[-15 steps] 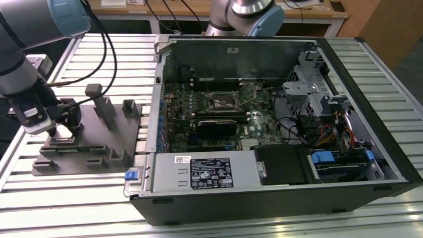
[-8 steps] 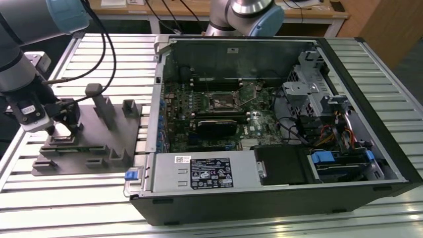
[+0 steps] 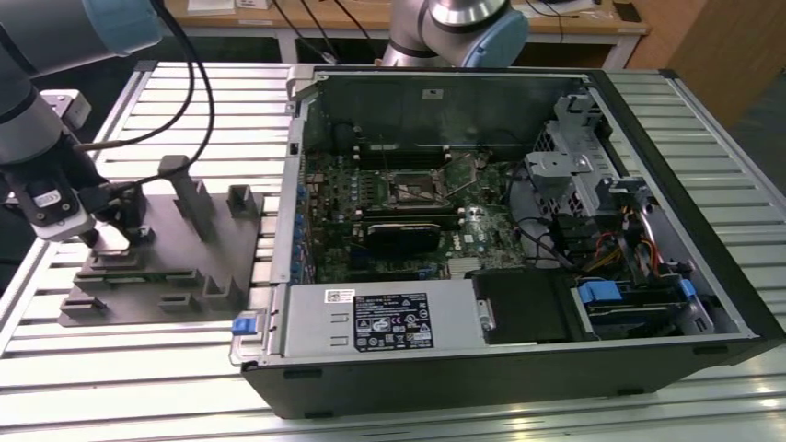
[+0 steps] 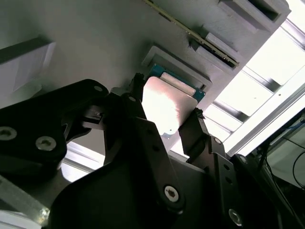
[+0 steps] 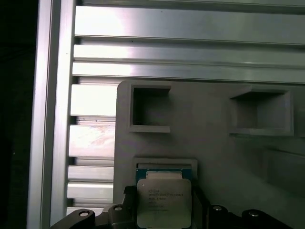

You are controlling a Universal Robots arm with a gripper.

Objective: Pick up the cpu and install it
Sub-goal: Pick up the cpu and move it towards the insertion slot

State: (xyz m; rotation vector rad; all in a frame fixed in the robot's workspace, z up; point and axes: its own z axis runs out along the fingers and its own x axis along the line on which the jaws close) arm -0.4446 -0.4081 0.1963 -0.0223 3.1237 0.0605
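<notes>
The cpu (image 4: 169,102), a flat square chip with a shiny metal top (image 5: 164,202), sits at a shallow square pocket of the grey plastic fixture (image 3: 184,276). My gripper (image 4: 167,100) hangs over the fixture's end at the exterior view's left (image 3: 117,230). In the second wrist view one black finger presses on each of two opposite edges of the chip. The chip's green edge (image 5: 164,170) shows at the pocket's rim. The open socket (image 3: 411,189) lies on the motherboard inside the computer case.
The open computer case (image 3: 516,368) lies on the slatted aluminium table (image 3: 368,414), at the exterior view's right of the fixture. Upright posts (image 3: 190,193) and blocks rise from the fixture close to my gripper. A second arm's base (image 3: 461,28) stands behind the case.
</notes>
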